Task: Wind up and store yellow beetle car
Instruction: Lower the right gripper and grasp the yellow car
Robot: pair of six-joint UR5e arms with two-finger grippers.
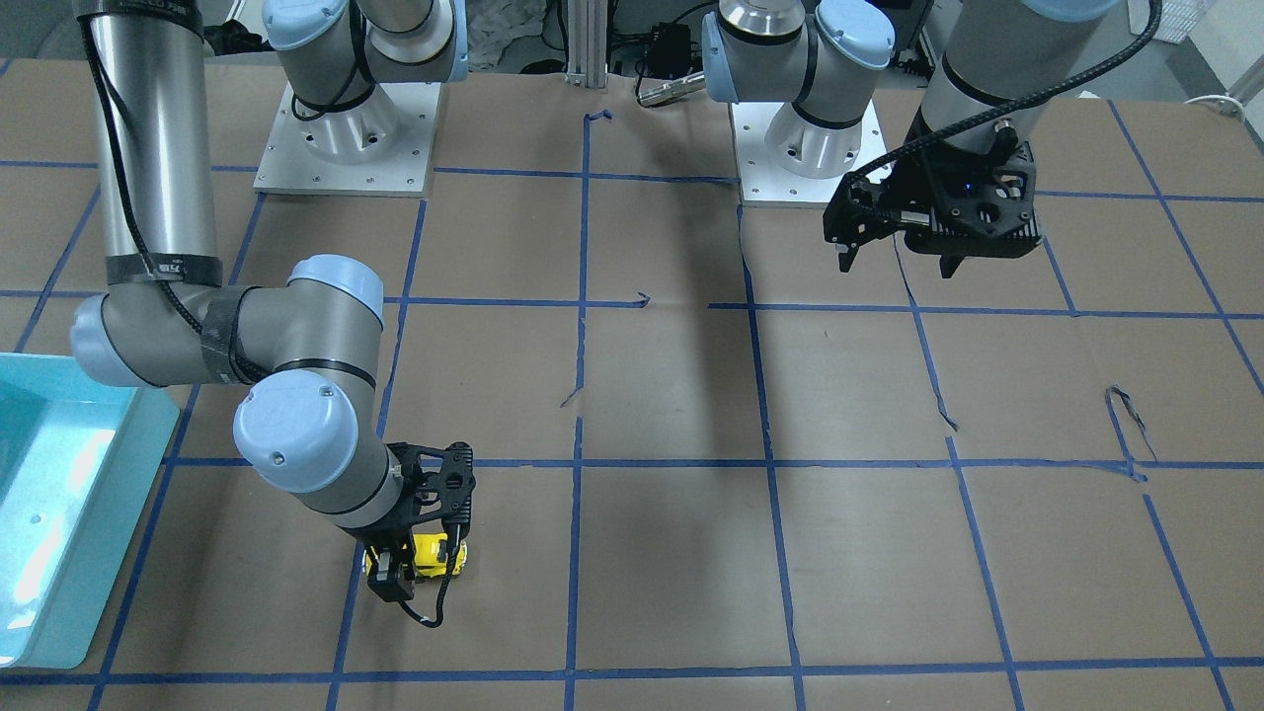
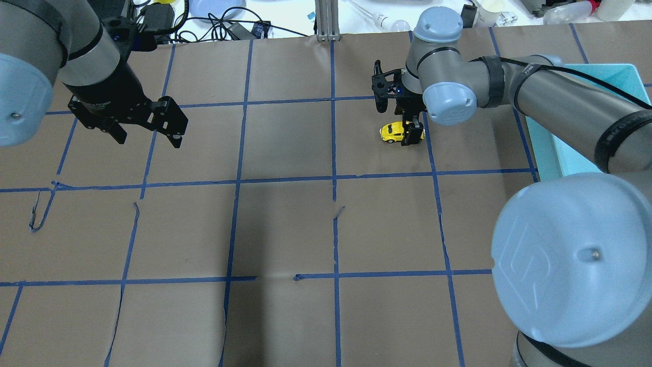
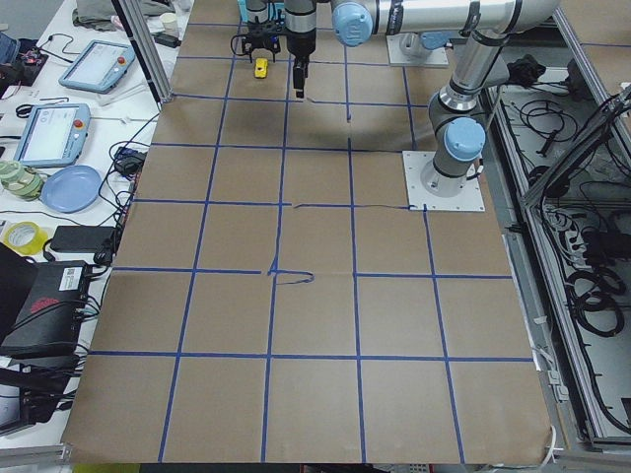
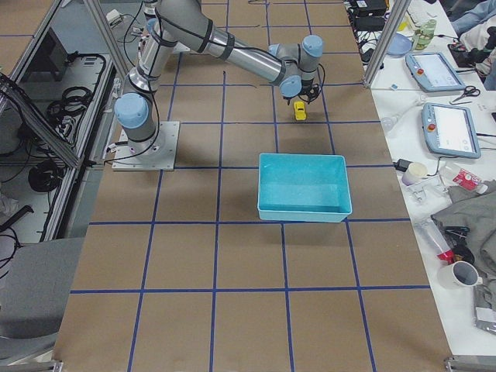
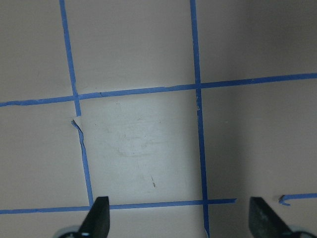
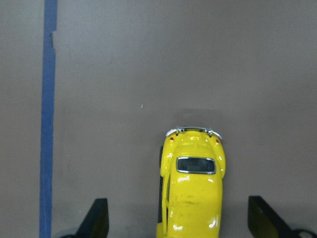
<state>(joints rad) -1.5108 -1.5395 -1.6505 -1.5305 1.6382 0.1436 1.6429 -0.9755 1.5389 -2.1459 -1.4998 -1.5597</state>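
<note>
The yellow beetle car (image 1: 432, 553) stands on its wheels on the brown paper table; it also shows in the overhead view (image 2: 392, 132) and in the right wrist view (image 6: 193, 193). My right gripper (image 1: 423, 568) is down at the table and open. Its fingers (image 6: 96, 220) stand on either side of the car with clear gaps, not touching it. It shows in the overhead view too (image 2: 398, 130). My left gripper (image 2: 149, 139) is open and empty, hanging above the table far from the car, also seen in the front view (image 1: 897, 267) and its wrist view (image 5: 178, 220).
A teal bin (image 2: 555, 148) stands on the table beside my right arm, one grid square from the car; it also shows in the front view (image 1: 59, 592) and the right side view (image 4: 302, 211). Blue tape lines (image 2: 333, 178) cross the paper.
</note>
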